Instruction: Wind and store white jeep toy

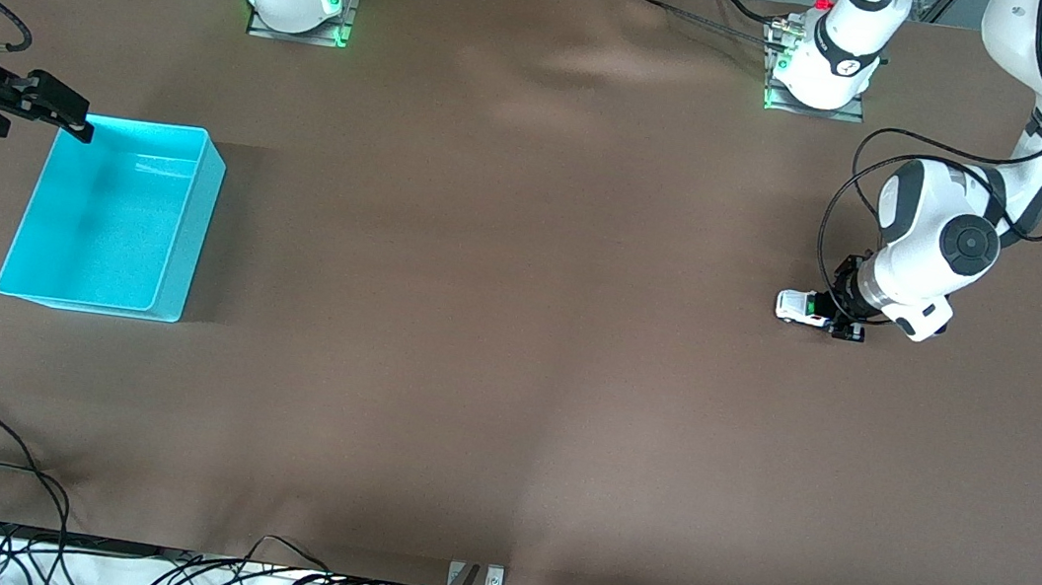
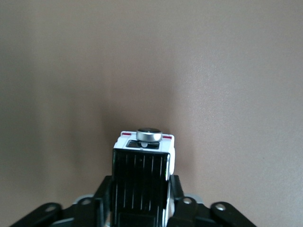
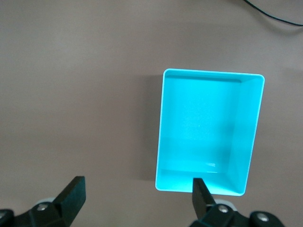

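On the brown tabletop [image 1: 516, 332], toward the left arm's end, sits the white jeep toy [image 1: 800, 307]. It rests on its wheels, well apart from the empty turquoise bin [image 1: 115, 218] at the right arm's end. The left claw [image 1: 844, 317] is down at tabletop level and clamped around the toy's body. In the left wrist view the black roof and a small silver knob at the toy's end show between the dark fingers [image 2: 102, 196]. The right claw [image 1: 56, 111] hangs over the bin's edge with its jaws spread wide and holding nothing; that arm waits.

The step in hand looks like winding. To do it well, the grip should stay square on the toy's sides, the wheels pressed evenly to the cloth, and the pull kept straight so the toy does not twist or tip.
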Tool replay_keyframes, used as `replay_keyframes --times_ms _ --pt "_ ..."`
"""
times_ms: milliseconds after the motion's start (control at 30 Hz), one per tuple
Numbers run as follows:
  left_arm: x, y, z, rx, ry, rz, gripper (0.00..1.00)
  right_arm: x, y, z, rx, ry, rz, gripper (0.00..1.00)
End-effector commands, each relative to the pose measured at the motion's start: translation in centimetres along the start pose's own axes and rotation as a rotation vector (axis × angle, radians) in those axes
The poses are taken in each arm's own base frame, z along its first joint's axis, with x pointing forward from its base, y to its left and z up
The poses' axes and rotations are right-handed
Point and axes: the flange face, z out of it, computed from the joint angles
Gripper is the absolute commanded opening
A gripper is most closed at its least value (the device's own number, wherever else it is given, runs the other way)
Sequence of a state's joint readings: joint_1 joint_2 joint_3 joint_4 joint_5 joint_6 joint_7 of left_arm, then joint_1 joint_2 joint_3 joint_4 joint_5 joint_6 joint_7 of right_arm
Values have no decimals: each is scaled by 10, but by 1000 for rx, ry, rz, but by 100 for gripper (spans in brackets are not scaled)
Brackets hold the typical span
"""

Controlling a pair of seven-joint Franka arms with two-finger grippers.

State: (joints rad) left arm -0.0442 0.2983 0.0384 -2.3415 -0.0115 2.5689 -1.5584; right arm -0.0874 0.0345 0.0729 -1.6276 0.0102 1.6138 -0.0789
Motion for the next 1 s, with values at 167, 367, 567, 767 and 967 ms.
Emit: replay_keyframes --times_ms 167,367,567,767,967 --pt "-5 3 -11 -22 -3 -39 0 1 2 -6 -1 10 -8 100" --pt "-28 2 -23 -25 -3 -69 0 1 2 -6 -1 10 -6 100" --pt "-54 0 -31 -28 -12 -43 0 1 2 -6 -1 10 -6 100" --pt "-78 -5 -23 -16 -13 1 1 1 2 -6 -1 10 -6 100" --pt "-90 -8 -11 -1 -7 8 1 1 2 -6 -2 11 -6 100"
